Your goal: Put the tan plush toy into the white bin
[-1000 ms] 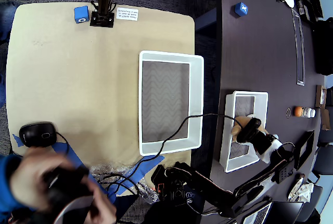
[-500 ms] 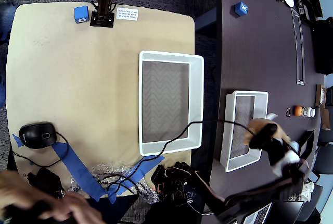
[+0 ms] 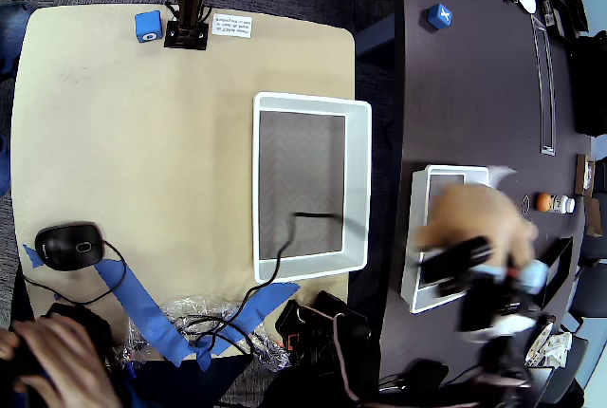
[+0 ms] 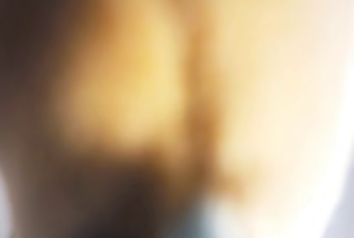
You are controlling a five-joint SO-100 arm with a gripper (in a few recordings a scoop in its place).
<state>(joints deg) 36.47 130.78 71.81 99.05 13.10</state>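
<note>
Two fingers (image 3: 455,261) under tan plush toy (image 3: 474,221)

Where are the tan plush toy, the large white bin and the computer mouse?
tan plush toy (image 3: 474,223), overhead view, blurred body.
large white bin (image 3: 358,185), overhead view, right rim.
computer mouse (image 3: 66,245), overhead view, top shell.

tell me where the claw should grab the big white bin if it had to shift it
Judging by the overhead view, grip the white bin by its thick rim, coming from straight above with one finger inside and one outside. The long left-hand wall looks best: it is bare, while a black cable drapes over the lower end.
</note>
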